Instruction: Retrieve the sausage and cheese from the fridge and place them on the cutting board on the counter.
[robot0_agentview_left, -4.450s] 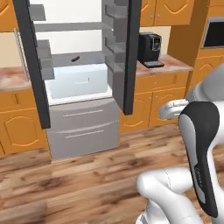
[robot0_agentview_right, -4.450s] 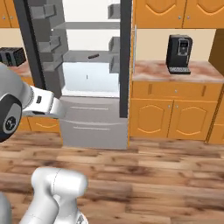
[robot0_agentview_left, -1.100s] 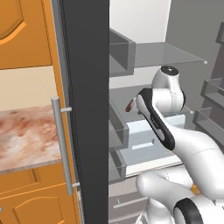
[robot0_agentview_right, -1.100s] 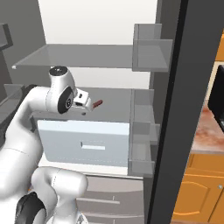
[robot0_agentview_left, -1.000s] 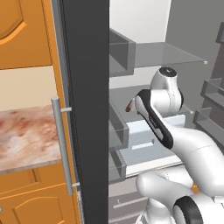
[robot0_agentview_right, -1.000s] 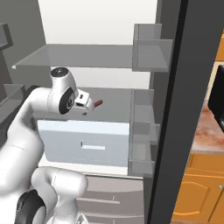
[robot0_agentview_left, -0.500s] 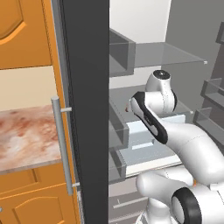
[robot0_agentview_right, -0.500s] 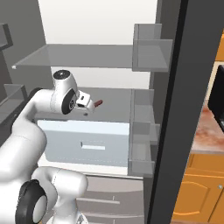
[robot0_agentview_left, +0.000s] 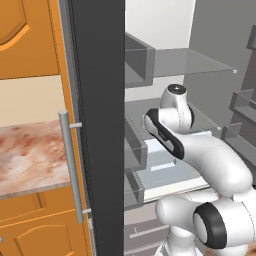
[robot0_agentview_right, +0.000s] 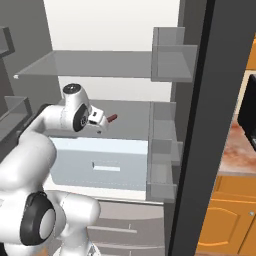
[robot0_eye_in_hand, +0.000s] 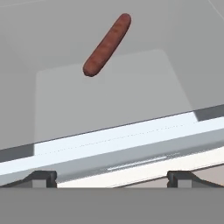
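The sausage (robot0_eye_in_hand: 107, 43) is a short red-brown cylinder lying at a slant on a glass shelf inside the open fridge (robot0_agentview_right: 200, 100). In the right base view the sausage (robot0_agentview_right: 112, 118) shows just past my hand. My gripper (robot0_eye_in_hand: 111, 178) is open, its fingertips (robot0_eye_in_hand: 41, 177) wide apart with nothing between them, and it points at the sausage from just short of the shelf's front edge. From the right base view my gripper (robot0_agentview_right: 104, 121) sits at mid-shelf height. A stretch of the counter (robot0_agentview_left: 30, 155) lies to the left of the fridge. The cheese and the cutting board are out of view.
The dark edge of the fridge door (robot0_agentview_left: 97, 125) with its bar handle (robot0_agentview_left: 70, 165) stands close on my left. Door bins (robot0_agentview_right: 165, 125) line the right side. A white drawer (robot0_agentview_right: 100, 160) sits under the shelf, and another glass shelf (robot0_agentview_right: 85, 65) hangs above.
The base has driven up close to the fridge since the earliest frames. In the last second the arm reached a little further in toward the sausage. The jaws stayed open.
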